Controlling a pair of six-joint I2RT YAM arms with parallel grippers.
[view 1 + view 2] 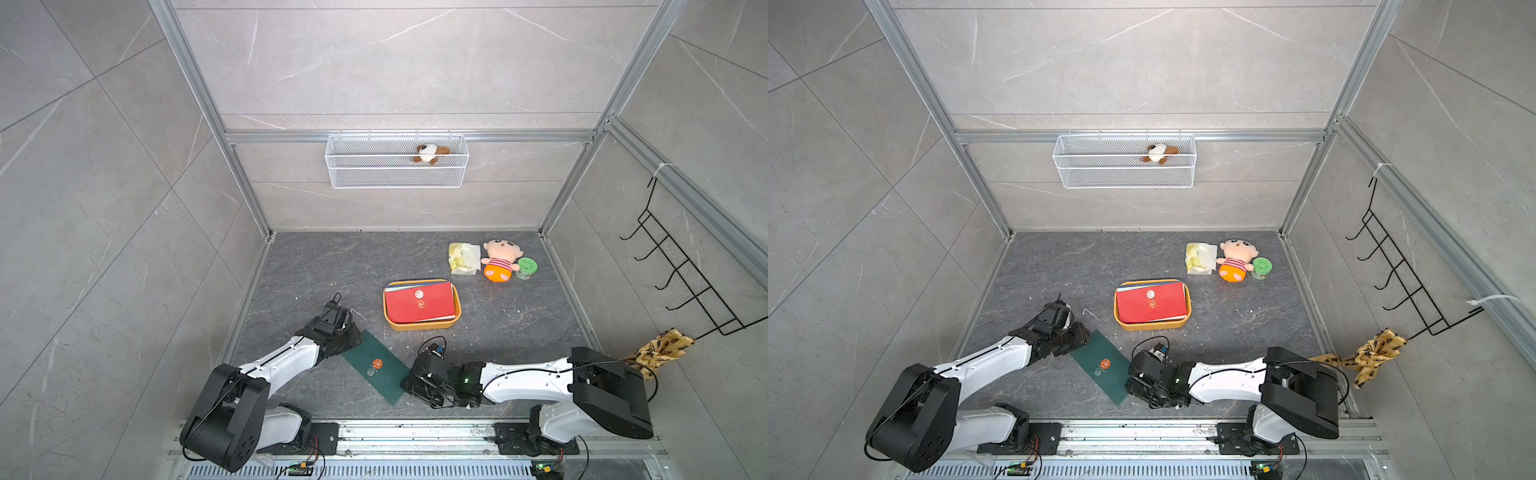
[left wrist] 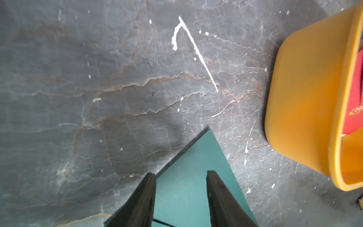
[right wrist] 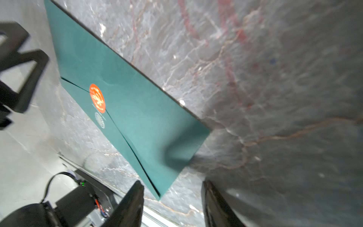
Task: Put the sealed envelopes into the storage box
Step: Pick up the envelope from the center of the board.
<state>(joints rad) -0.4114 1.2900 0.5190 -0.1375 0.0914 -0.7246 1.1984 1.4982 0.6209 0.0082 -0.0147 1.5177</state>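
Dark stone surface [image 1: 511, 340]. Green envelope [image 1: 376, 365] lies flat on it, long axis diagonal: far end under the left gripper [image 2: 181, 173], near end just ahead of the right gripper [image 3: 172, 181]. Both grippers are part open and hold nothing; left pads maybe touch the paper, hard to tell. Box [image 1: 420, 326], red envelope [image 1: 419, 305] on top, sits just beyond the far end.

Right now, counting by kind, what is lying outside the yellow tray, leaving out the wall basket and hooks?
Dark green envelope: 1
Plush doll: 1
Crinkly plastic packet: 1
Green-lidded jar: 1
Total: 4
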